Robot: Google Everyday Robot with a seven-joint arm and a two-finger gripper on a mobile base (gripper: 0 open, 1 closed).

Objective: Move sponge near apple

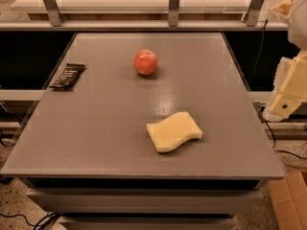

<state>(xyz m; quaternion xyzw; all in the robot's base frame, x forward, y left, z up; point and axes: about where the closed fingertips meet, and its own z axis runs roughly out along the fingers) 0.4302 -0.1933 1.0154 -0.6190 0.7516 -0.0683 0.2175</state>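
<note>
Grey tabletop (96, 143), pretty simple setup, just 3 things on it. Pale yellow sponge (173, 132) is lying flat toward the front right, wavy edges, nothing touching it. Red-orange apple (145, 62) sits further back and a bit left, stem dimple up, well apart from the sponge with bare table between them. So moving the sponge near the apple looks not started to me.

The robot's gripper (287, 92) hangs out past the right edge of the table, not over the surface at all and well clear of the sponge. Honestly can't tell from here whether it's open or closed.

My guess on why it's out there: off to the side it blocks nothing, and the sponge is on its side of the table, so it's a short run in. Sponge is low and flat, so I'd expect a grab from above across the narrower width, and soft foam should squash a bit. Apple is round and could roll if nudged, so better to set the sponge down just beside it than shove it in. Black flat packet (67, 75) at the left edge is way out of the path
</note>
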